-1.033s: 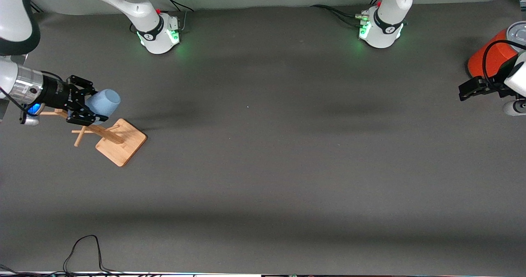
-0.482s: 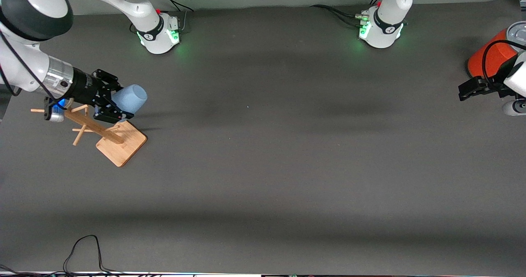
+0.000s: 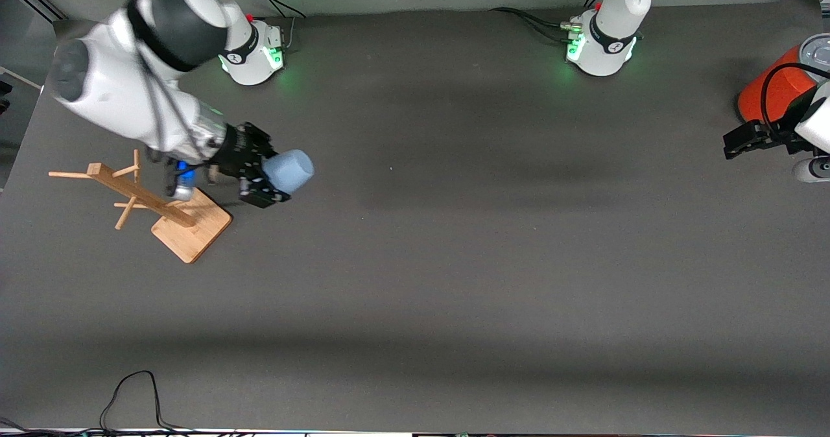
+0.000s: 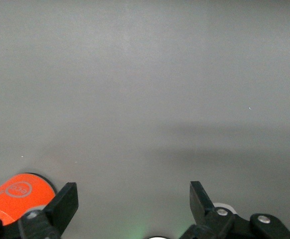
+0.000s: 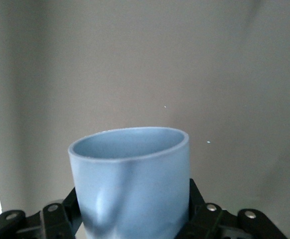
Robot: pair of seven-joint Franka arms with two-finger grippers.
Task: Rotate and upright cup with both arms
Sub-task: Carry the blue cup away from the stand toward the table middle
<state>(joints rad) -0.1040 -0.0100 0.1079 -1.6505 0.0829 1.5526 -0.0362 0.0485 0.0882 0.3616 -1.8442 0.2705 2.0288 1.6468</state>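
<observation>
My right gripper (image 3: 275, 172) is shut on the pale-blue cup (image 3: 290, 170) and holds it up over the table, just past the wooden rack toward the middle. The cup lies sideways, its open mouth pointing away from the gripper. In the right wrist view the cup (image 5: 130, 184) fills the space between the right gripper's (image 5: 132, 196) fingers. My left gripper (image 3: 736, 144) is open and empty at the left arm's end of the table, beside the orange can (image 3: 775, 90). The left gripper (image 4: 132, 191) shows only bare table between its fingers.
A wooden peg rack (image 3: 162, 207) on a square base stands at the right arm's end of the table. The orange can also shows in the left wrist view (image 4: 18, 191). A black cable (image 3: 130, 391) loops at the table's edge nearest the front camera.
My right arm has carried the cup off the rack and toward the table's middle. The left arm has not moved.
</observation>
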